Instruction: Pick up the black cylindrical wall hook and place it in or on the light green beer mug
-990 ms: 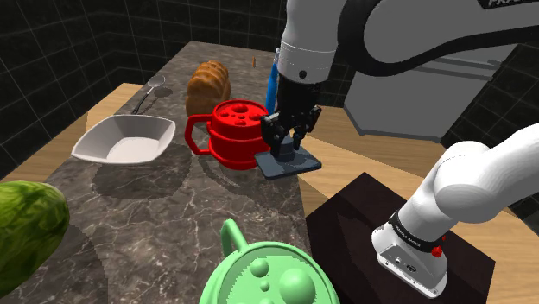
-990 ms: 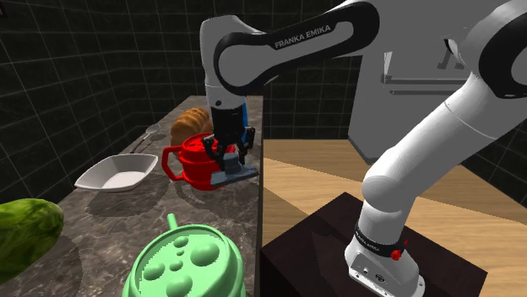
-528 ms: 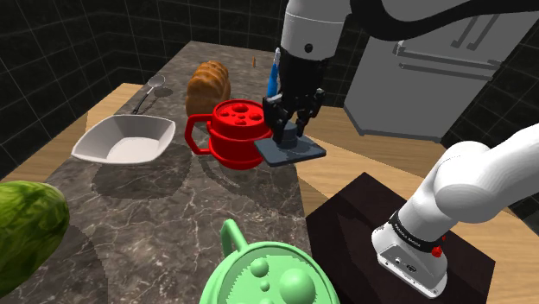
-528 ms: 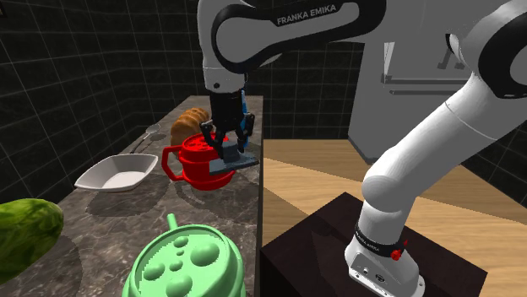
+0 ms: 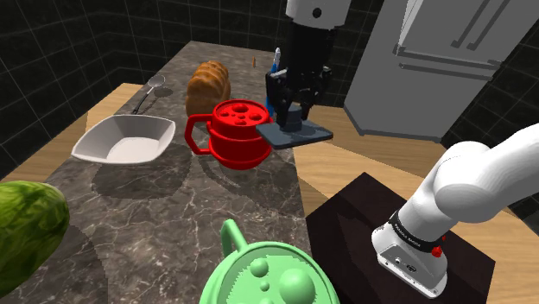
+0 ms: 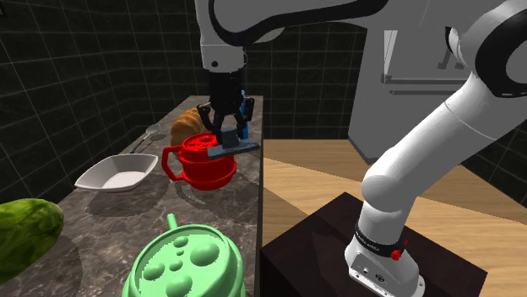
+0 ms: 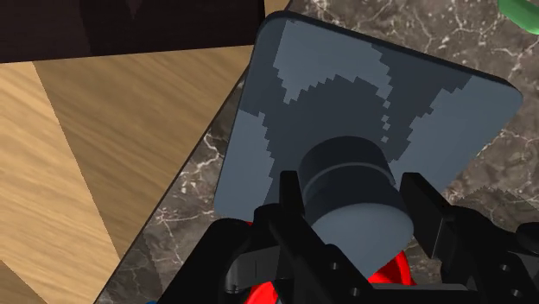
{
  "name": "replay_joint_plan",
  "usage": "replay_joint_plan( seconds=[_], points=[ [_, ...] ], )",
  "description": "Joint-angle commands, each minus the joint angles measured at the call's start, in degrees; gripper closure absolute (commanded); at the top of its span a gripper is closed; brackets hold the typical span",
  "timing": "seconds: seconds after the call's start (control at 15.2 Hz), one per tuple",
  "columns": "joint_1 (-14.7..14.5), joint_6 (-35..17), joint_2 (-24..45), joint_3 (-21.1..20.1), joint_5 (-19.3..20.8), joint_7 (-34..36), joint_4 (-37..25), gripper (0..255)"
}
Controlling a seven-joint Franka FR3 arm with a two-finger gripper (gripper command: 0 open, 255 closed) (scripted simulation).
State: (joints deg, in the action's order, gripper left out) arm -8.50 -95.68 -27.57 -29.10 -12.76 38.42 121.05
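Observation:
The wall hook point(image 5: 299, 133) is a dark cylindrical stub on a flat dark grey square plate point(image 7: 363, 112). My gripper point(image 5: 296, 110) is shut on the stub and holds it in the air, beside the red mug point(image 5: 235, 132). In the second exterior view the hook point(image 6: 230, 149) hangs over the red mug's point(image 6: 203, 162) rim, under the gripper point(image 6: 226, 135). In the wrist view both fingers point(image 7: 289, 203) clasp the stub point(image 7: 352, 173). The light green mug point(image 5: 272, 276) stands at the counter's near end, its top covered in green foam bubbles point(image 6: 180, 263), well below and nearer than the gripper.
A white bowl point(image 5: 123, 140), a spoon point(image 5: 149, 89) and a loaf of bread point(image 5: 208, 84) sit on the marble counter point(image 5: 164, 207). A big green rounded thing point(image 5: 28, 226) lies at the near left. A blue item point(image 5: 275, 73) stands behind the arm. The counter edge drops to wood floor point(image 5: 363, 160).
The gripper has risen steadily with the hook in its grip, lifting it off the counter to above the red mug's rim. Nothing else has moved.

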Motion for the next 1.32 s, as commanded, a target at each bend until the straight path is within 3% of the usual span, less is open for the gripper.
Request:
replay_joint_plan(
  seconds=[0.0, 0.33, 1.25],
  points=[
    [0.1, 1.6, 0.1, 0.2, 0.2, 0.2, -1.7, 255],
    [0.4, 5.2, 0.9, 0.5, 0.7, 0.5, -6.0, 255],
    [-3.1, 6.9, 5.5, -16.2, -2.7, 21.6, -15.6, 255]
  ],
)
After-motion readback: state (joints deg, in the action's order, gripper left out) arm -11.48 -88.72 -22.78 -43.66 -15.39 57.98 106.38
